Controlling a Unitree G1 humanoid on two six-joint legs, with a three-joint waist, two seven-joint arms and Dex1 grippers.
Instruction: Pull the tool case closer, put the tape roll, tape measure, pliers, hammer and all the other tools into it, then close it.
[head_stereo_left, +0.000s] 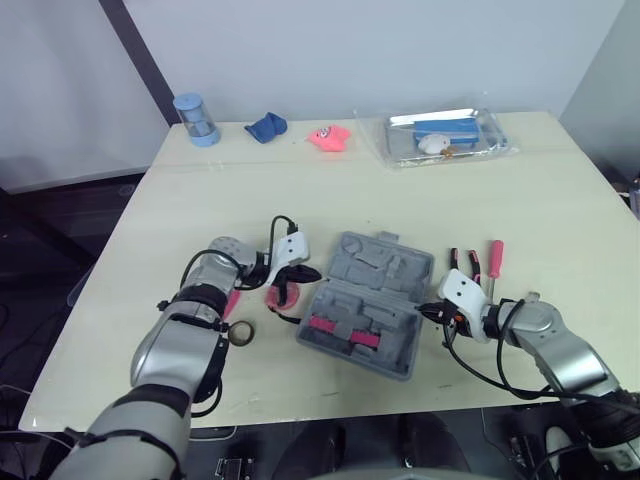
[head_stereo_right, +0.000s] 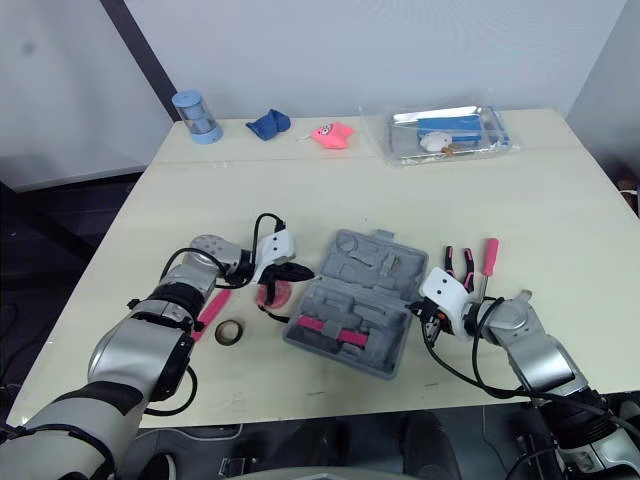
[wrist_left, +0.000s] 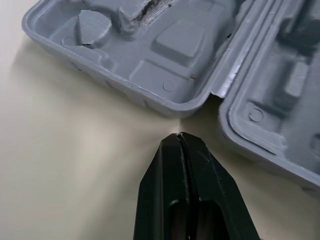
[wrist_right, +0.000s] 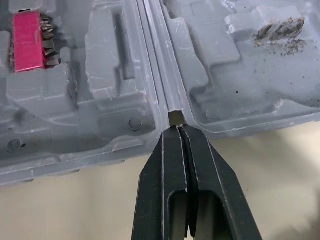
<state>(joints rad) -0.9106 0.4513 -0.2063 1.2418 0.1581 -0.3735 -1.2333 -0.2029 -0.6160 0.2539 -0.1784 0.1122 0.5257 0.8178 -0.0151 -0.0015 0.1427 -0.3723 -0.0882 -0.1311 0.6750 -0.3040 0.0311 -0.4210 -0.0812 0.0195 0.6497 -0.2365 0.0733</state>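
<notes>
Open grey tool case (head_stereo_left: 368, 305) on the tabletop (head_stereo_left: 560, 180), left gripper (wrist_left: 180, 138) just beside its left edge, fingers together, right gripper (wrist_right: 179, 131) at its right hinge end, fingers together

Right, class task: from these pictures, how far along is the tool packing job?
Done: the tool case lies open between the arms, a pink bit strip in it. In hand: nothing; the left gripper and right gripper are shut, tips at the case's opposite sides. To do: the tape roll, a round pink tool, the pliers and the screwdriver lie on the table outside it, and the case needs closing.
</notes>
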